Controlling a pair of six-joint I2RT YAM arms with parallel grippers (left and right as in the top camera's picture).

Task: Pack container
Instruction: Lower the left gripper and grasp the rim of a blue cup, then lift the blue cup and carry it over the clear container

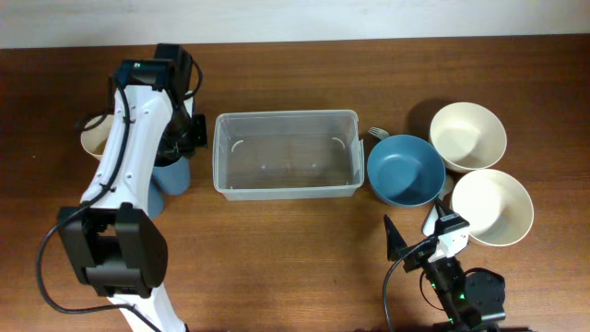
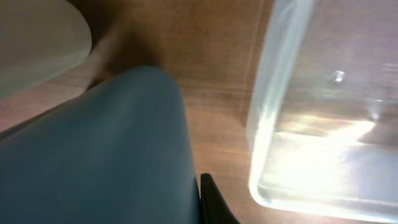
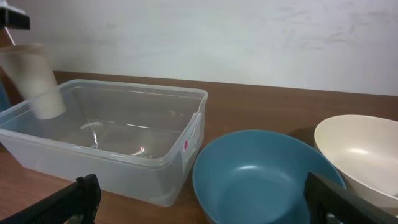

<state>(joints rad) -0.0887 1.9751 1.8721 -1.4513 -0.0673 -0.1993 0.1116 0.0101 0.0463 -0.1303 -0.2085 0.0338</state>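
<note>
A cream cup (image 1: 95, 136) stands to the left of the left gripper (image 1: 182, 146), whose fingers are clenched on the wall of a blue cup (image 1: 171, 175). The clear container (image 1: 287, 190) sits on the table just right of those fingers. The right gripper (image 1: 417, 235) is released, fingers spread wide, with the container ahead-left, a blue bowl (image 1: 406, 170) straight ahead and cream bowls (image 1: 467, 136) ahead-right.

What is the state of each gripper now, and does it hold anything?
Left gripper: closed, apparently on the wall of the blue cup.
Right gripper: open, holding nothing.
</note>
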